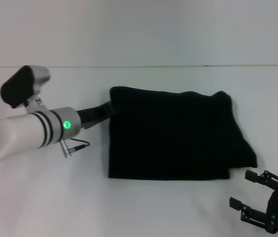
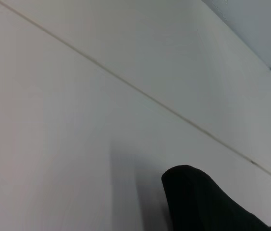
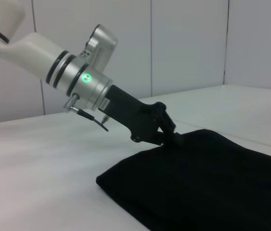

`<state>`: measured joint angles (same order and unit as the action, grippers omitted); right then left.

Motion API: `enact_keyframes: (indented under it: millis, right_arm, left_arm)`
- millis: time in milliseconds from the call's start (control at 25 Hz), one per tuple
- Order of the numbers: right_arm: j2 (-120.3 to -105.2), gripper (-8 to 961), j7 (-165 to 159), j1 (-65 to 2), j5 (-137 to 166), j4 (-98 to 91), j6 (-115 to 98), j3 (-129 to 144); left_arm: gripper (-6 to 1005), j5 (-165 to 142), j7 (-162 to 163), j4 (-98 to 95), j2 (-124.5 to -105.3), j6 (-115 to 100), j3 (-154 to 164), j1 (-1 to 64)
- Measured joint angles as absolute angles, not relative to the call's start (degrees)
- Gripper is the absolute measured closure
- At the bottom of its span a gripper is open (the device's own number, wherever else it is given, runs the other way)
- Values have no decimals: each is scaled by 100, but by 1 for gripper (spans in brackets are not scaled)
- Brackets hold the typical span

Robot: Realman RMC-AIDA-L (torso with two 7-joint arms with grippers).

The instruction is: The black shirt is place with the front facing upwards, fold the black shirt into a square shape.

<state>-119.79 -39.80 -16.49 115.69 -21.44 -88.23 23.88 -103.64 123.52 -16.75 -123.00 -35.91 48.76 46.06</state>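
White tabletop (image 1: pixel 40 197) | large plain black cloth shirt (image 1: pixel 171 133) lies mid-table, folded to a rough rectangle | left gripper (image 3: pixel 166 134) at its far-left corner, gripping it | right gripper (image 1: pixel 257 195) spread wide, empty, near-right | edges should be aligned squarely.

A matt black cloth shirt (image 1: pixel 171 133) lies folded on a smooth, matt white desk (image 1: pixel 40 197), beside it a glossy white plastic arm with a brushed-metal wrist collar (image 3: pixel 85 82) and matt black left hand (image 3: pixel 170 137).
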Motion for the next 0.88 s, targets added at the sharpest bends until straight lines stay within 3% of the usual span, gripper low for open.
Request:
enact_keyframes:
  millis: [320,600,720,880]
  right_arm:
    - [-11979,132,-3962,-1682,11557,-2144,-8800,2380]
    - [-11982,132,-3948,-1696,11548,-2144,-8799,2360]
    - [-11987,132,-3947,-1699,11548,-2120,-8789,2286]
    - [-11992,132,-3940,-1737,11541,-2058,-8800,2063]
  left_arm:
    - [958,-10137,12329,-1722,-12044,-3861,4506,4310]
    - [949,-9984,12089,-1848,-12102,-3910,4508,4231]
    - [846,-9945,11819,-1933,-12130,-4110,4511,4149]
    - [721,-9866,11262,-2129,-12030,-5026,4428,3914]
